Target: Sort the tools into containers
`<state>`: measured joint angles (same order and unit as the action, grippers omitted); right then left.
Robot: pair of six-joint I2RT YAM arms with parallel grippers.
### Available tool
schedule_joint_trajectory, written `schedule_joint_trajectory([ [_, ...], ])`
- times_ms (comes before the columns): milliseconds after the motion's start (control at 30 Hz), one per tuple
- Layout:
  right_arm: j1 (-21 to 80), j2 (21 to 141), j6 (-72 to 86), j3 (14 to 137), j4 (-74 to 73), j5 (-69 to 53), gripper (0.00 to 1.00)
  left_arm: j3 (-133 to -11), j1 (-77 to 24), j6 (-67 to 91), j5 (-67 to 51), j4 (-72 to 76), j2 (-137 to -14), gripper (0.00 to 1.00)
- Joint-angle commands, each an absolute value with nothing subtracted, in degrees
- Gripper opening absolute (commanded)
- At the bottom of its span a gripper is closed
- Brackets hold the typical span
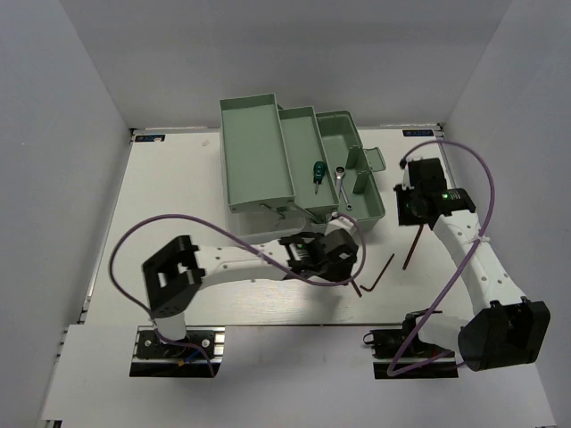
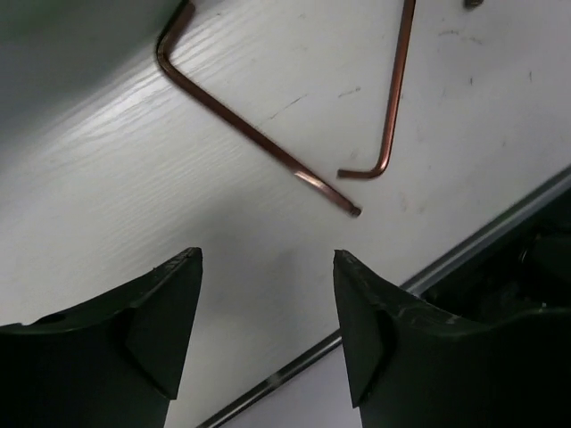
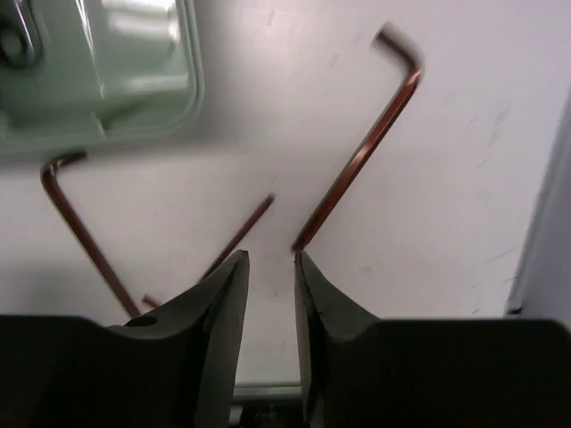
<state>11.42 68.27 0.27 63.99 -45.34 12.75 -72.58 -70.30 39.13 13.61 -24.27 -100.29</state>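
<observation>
The mint-green toolbox (image 1: 254, 147) stands open at the back of the table. In two of its trays lie a green-handled screwdriver (image 1: 316, 171) and a silver wrench (image 1: 343, 176). Thin reddish hex keys lie on the table in front of the box: one (image 1: 409, 246) by the right arm, another (image 1: 382, 271) nearer the middle. My left gripper (image 2: 268, 254) is open and empty, just short of a long hex key (image 2: 259, 134) and a shorter one (image 2: 393, 107). My right gripper (image 3: 270, 254) hovers with a narrow empty gap, its tips at the end of a hex key (image 3: 357, 152).
The toolbox corner (image 3: 98, 80) shows at the upper left of the right wrist view, with two more hex keys (image 3: 85, 223) (image 3: 239, 234) on the table below it. The table's near metal edge (image 2: 482, 236) runs close behind the left gripper. White walls enclose the table.
</observation>
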Motion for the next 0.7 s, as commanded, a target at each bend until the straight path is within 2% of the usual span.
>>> schedule_joint_trajectory([
  [0, 9.1, 67.2, 4.5, 59.8, -51.2, 1.9, 0.34, -81.2, -71.6, 46.7, 18.1, -31.8, -106.9, 0.71],
  [100, 7.8, 65.3, 4.1, 54.9, -49.1, -6.1, 0.41, -84.9, -72.2, 50.8, 19.7, -33.7, -111.9, 0.75],
  [267, 6.1, 62.4, 4.5, 52.5, -47.8, -9.7, 0.41, -87.2, -72.2, 57.5, 21.7, -35.6, -116.4, 0.73],
  [567, 1.9, 57.5, 5.0, 47.9, -44.5, -14.1, 0.41, -100.3, -72.2, 58.8, 25.4, -40.7, -124.1, 0.71],
  [667, 1.1, 57.4, 4.7, 46.5, -44.2, -15.2, 0.41, -100.8, -72.2, 58.8, 25.4, -41.2, -124.8, 0.7],
])
